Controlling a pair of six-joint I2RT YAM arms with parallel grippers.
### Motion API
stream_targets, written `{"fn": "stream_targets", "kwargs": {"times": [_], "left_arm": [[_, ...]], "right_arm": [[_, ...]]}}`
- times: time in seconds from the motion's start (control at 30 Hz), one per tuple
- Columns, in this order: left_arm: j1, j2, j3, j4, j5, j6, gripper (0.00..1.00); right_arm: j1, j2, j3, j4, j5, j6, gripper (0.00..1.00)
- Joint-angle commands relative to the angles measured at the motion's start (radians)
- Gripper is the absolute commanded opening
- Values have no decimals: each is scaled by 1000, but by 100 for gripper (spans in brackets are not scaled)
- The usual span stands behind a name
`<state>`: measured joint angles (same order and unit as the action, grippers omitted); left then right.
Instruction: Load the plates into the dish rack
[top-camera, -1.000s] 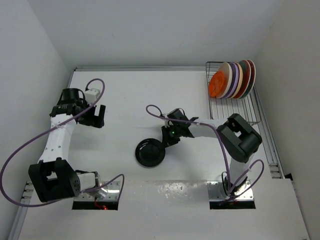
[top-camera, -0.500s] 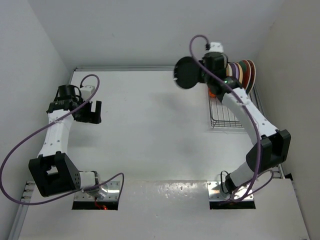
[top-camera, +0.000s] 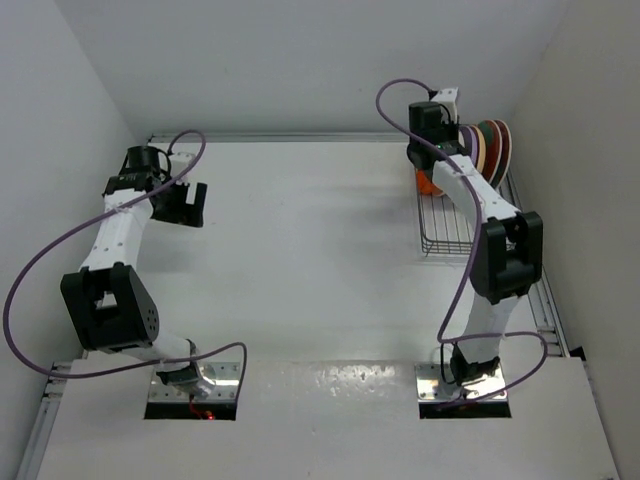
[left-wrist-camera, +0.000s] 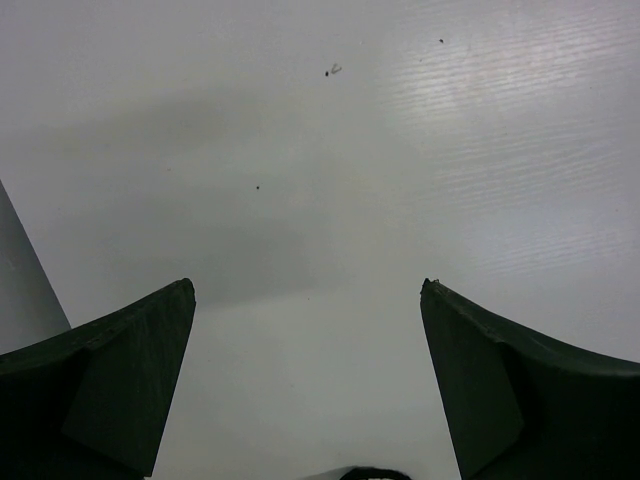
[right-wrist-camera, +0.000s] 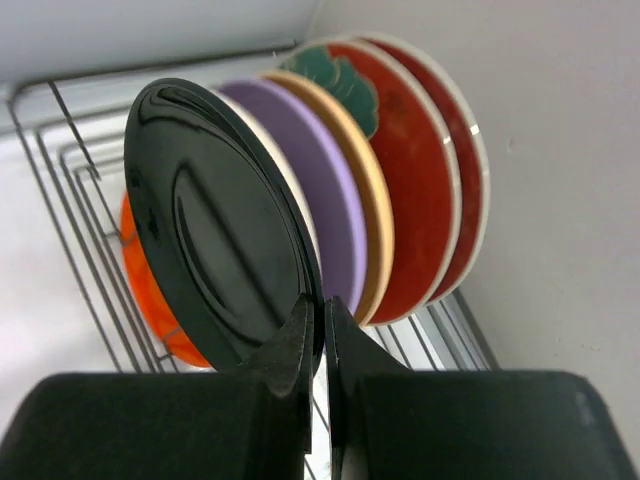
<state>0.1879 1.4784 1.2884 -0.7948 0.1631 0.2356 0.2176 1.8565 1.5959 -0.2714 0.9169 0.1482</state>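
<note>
The small round black plate (right-wrist-camera: 215, 230) has a high gloss, smooth like glazed ceramic, with pale streaks of reflected light along its rim and well. The round lavender plate (right-wrist-camera: 325, 200) and the round pale orange plate (right-wrist-camera: 368, 215) look smooth but duller, closer to satin. The two round red plates with a teal flower pattern (right-wrist-camera: 415, 190) carry a soft sheen, with a bright glint at one rim. The small bright orange plate (right-wrist-camera: 145, 300) looks smooth and slightly shiny. The rectangular dark wire dish rack (right-wrist-camera: 95, 255) is thin, smooth metal rod with a dull gleam. The white table top (left-wrist-camera: 450, 150) is matt, with fine parallel ridges and a faint sheen. The fingers (left-wrist-camera: 100, 390) of the left gripper (left-wrist-camera: 307, 300) and the fingers (right-wrist-camera: 290, 350) of the right gripper (right-wrist-camera: 322, 310) look like dark matt plastic.
</note>
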Motion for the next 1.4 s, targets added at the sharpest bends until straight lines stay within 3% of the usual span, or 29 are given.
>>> {"fn": "stream_targets", "kwargs": {"times": [0.0, 0.17, 0.53, 0.57, 0.73, 0.9, 0.97, 1.03, 1.07, 1.13, 1.2, 1.3, 1.37], "left_arm": [[-11, 34, 45, 8, -10, 4, 100], [-11, 56, 45, 8, -20, 13, 100], [-11, 65, 45, 17, -40, 22, 100], [-11, 65, 45, 17, -40, 22, 100], [-11, 65, 45, 17, -31, 22, 100], [-11, 54, 45, 17, -22, 22, 100], [-11, 45, 45, 17, -22, 22, 100], [-21, 33, 45, 17, -22, 22, 100], [-21, 33, 45, 17, -22, 22, 100], [-21, 20, 45, 17, -22, 22, 100], [-21, 8, 45, 17, -22, 22, 100], [-30, -4, 35, 17, -22, 22, 100], [-39, -13, 35, 17, -13, 22, 100]], "right_arm": [[5, 32, 10, 103, 83, -21, 0], [14, 118, 33, 86, 68, 19, 0], [74, 213, 18, 147, 140, -79, 0], [78, 211, 16, 144, 142, -82, 2], [94, 172, -4, 153, 117, -102, 38], [94, 58, -45, 185, 82, -116, 43], [95, 9, -48, 175, 70, -116, 55], [92, -69, -54, 123, -1, -98, 68], [88, -94, -68, 103, -74, -67, 84], [54, -210, -92, -22, -287, 6, 100], [-24, -357, -184, -83, -595, 97, 100], [-118, -581, -415, -31, -823, 209, 100], [-162, -747, -600, -22, -866, 228, 100]]}}
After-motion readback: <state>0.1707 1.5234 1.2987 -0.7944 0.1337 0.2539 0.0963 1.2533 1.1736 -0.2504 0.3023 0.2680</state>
